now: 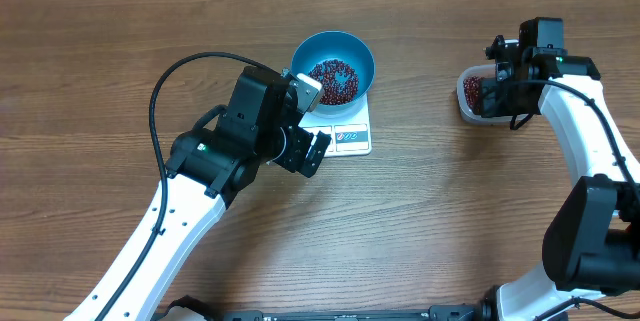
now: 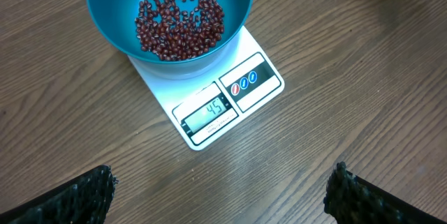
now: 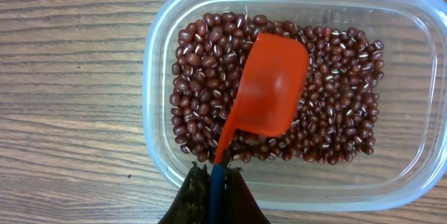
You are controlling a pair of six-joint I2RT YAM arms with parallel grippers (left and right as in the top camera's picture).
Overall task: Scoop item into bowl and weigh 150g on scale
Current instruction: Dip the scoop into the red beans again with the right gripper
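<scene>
The teal bowl (image 1: 362,53) stands on the white scale (image 1: 350,138) and holds a layer of dark red beans (image 1: 333,79). In the left wrist view the bowl (image 2: 105,15) and its beans (image 2: 180,20) sit at the top, and the scale (image 2: 230,102) reads 45 on its display. My left gripper (image 2: 220,196) hovers open in front of the scale, empty. My right gripper (image 3: 216,182) is shut on the handle of an orange-red scoop (image 3: 269,88). The scoop's cup lies empty on the beans (image 3: 202,98) in the clear tub (image 3: 157,77).
The clear tub (image 1: 470,96) sits at the right of the wooden table, under the right gripper (image 1: 497,76). The left arm (image 1: 230,141) reaches in from the lower left, its gripper (image 1: 312,151) just left of the scale's display.
</scene>
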